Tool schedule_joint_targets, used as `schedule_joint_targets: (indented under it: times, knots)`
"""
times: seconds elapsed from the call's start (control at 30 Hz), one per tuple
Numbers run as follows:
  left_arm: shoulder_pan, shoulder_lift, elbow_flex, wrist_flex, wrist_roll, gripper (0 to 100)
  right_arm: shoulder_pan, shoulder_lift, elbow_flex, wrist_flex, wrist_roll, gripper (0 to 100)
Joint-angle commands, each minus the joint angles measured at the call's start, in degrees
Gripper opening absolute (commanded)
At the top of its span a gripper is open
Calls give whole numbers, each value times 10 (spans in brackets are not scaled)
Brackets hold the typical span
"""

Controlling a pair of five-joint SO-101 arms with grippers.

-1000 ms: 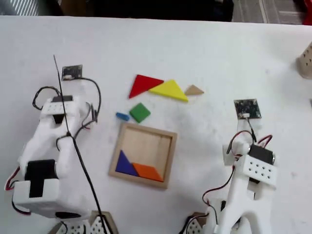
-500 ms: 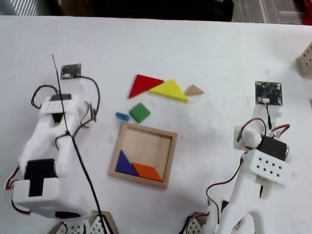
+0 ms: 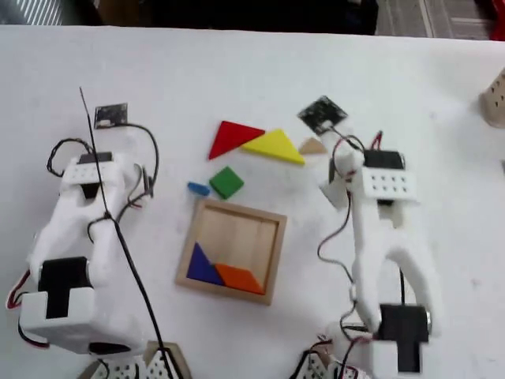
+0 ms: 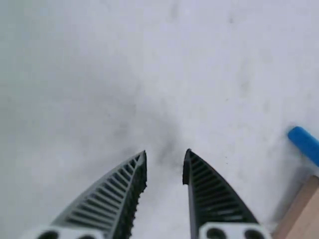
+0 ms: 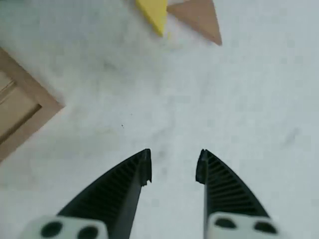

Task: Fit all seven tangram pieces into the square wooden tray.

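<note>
Left claw (image 4: 164, 155) spread over bare desk (image 3: 394, 79), near blue piece (image 3: 198, 189). Green square (image 3: 226, 181) just beside it. Tray (image 3: 241, 209) holds purple piece (image 3: 203, 268) and orange piece (image 3: 239, 278), touching. Beyond the tray: red triangle (image 3: 231, 137), yellow triangle (image 3: 274, 146), tan triangle (image 3: 314, 146). Right claw (image 5: 173, 164) spread, near tan triangle.

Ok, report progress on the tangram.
Done: blue triangle and orange piece sit in the tray. In hand: nothing; left claw and right claw are open, empty. Left: red triangle, yellow triangle, tan triangle, green square, light blue piece, on the table.
</note>
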Motion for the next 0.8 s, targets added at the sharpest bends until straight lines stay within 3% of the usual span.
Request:
schedule_joint_targets:
  times: [0.0, 0.33, 0.4, 0.57, 0.77]
  knots:
    - [-7, 0, -28, -15, -5, 136, -22, 102, -152, 63, 127, 156]
    - [-7, 0, -28, -16, -5, 136, -13, 335, -408, 198, 382, 156]
    - [-6, 0, -28, -16, -5, 136, -15, 373, -455, 211, 403, 167]
    - [-6, 0, -28, -16, -5, 136, -27, 462, -576, 221, 411, 302]
    - [-6, 0, -28, -16, -5, 136, -46, 560, -701, 221, 411, 283]
